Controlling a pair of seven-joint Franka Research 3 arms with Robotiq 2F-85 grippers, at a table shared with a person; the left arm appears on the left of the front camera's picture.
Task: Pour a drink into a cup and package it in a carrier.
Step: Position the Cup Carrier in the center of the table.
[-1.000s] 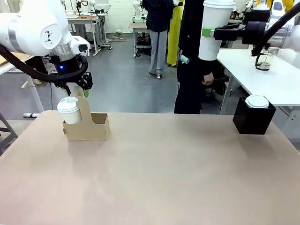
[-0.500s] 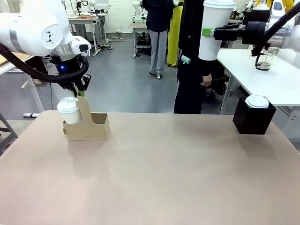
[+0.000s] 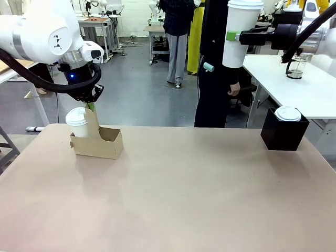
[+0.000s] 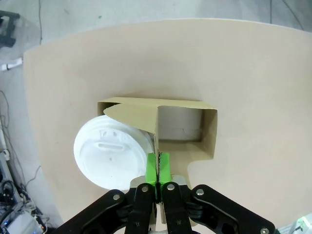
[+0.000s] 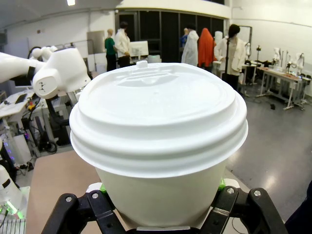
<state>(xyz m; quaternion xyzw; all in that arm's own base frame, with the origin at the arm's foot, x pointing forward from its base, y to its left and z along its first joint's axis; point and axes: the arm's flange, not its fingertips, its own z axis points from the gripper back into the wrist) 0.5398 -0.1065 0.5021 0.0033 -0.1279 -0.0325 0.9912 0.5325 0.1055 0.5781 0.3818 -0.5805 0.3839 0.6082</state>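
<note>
Watching the front view, I see the left gripper [image 3: 91, 106] pinched shut on the handle tab [image 3: 94, 123] of the carrier [image 3: 102, 147]. I'd lift straight up so the seated cup [image 3: 78, 124] doesn't tip. The right gripper [image 3: 233, 37] clamps a second cup [image 3: 241, 23] high, well apart from the black box [image 3: 282, 136]. Left wrist view: green pads [image 4: 151, 168] squeeze the tab squarely. Right wrist view: the domed lid [image 5: 158, 109] sits level.

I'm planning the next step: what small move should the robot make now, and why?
Probably lift the carrier by its handle with the left gripper and carry it toward the table's middle, the right gripper holding still. The left gripper is shut on the carrier's handle tab, and one slot holds a lidded cup.
</note>
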